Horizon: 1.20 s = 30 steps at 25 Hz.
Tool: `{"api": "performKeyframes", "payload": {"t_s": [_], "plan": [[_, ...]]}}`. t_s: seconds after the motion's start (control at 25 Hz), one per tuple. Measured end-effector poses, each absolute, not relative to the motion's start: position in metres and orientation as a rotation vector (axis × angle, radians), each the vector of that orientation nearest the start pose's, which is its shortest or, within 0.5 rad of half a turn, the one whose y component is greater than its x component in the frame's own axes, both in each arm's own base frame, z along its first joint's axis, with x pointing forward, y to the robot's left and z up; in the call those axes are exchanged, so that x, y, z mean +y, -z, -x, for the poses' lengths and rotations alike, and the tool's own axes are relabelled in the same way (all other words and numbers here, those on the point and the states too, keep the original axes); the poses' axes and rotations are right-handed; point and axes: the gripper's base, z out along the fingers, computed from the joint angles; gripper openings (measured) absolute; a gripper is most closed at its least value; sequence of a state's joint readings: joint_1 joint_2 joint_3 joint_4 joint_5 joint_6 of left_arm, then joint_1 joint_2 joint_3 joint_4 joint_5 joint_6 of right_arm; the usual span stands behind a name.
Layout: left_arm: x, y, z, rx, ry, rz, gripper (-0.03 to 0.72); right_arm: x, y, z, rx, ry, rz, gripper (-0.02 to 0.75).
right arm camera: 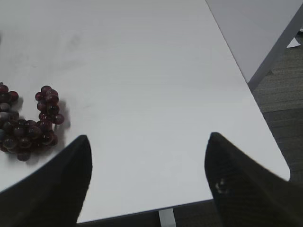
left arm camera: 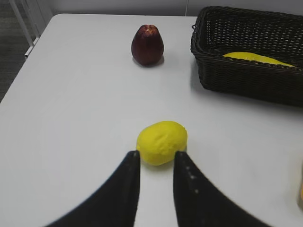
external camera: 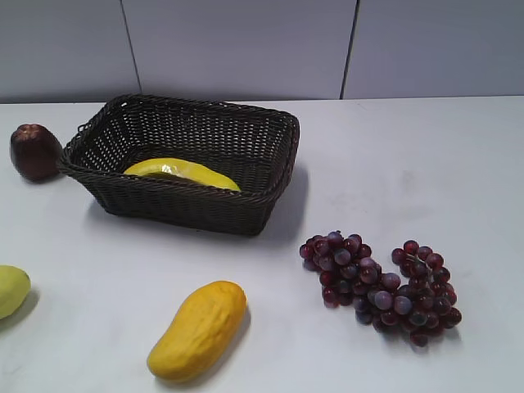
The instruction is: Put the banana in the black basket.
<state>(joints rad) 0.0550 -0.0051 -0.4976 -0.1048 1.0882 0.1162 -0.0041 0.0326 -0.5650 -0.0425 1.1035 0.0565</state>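
Note:
The banana (external camera: 184,172) lies inside the black basket (external camera: 270,155) at the back left of the table. Only its yellow upper side shows above the near wall. In the left wrist view the banana (left arm camera: 255,57) shows in the basket (left arm camera: 246,82) at the upper right. My left gripper (left arm camera: 156,156) is open a little and empty, well above the table, far from the basket. My right gripper (right arm camera: 149,137) is wide open and empty above the table's near right corner. Neither gripper shows in the exterior view.
A pale yellow-green fruit (left arm camera: 162,142) lies just beyond the left fingertips and shows at the left edge (external camera: 10,288). A dark red fruit (external camera: 34,151) sits left of the basket. An orange-yellow mango-like fruit (external camera: 199,329) and a grape bunch (external camera: 381,286) lie in front. The table edge (right arm camera: 258,123) is to the right.

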Motion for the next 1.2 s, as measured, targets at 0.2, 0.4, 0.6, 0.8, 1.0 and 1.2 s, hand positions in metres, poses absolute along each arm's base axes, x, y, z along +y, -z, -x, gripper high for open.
{"api": "performKeyframes", "payload": {"t_s": [0.2,0.4,0.6,0.8,1.0,1.2], "plan": [[-0.009,-0.275,0.006,2.064,0.020,-0.070,0.240,-0.001,-0.277,0.007,2.054,-0.004,-0.054,0.591],[-0.009,-0.275,0.006,2.064,0.020,-0.070,0.240,0.000,-0.276,0.005,2.039,-0.019,-0.050,0.591],[-0.009,-0.275,0.006,2.064,0.020,-0.070,0.240,0.000,-0.277,0.005,2.034,-0.019,-0.050,0.591],[-0.009,-0.275,0.006,2.064,0.020,-0.070,0.240,0.000,-0.277,0.005,2.033,-0.017,-0.050,0.591],[-0.009,-0.275,0.006,2.064,0.020,-0.070,0.240,0.000,-0.277,0.005,2.033,-0.017,-0.050,0.591],[-0.009,-0.275,0.006,2.064,0.020,-0.070,0.240,0.000,-0.277,0.005,2.033,-0.017,-0.049,0.591]]}}
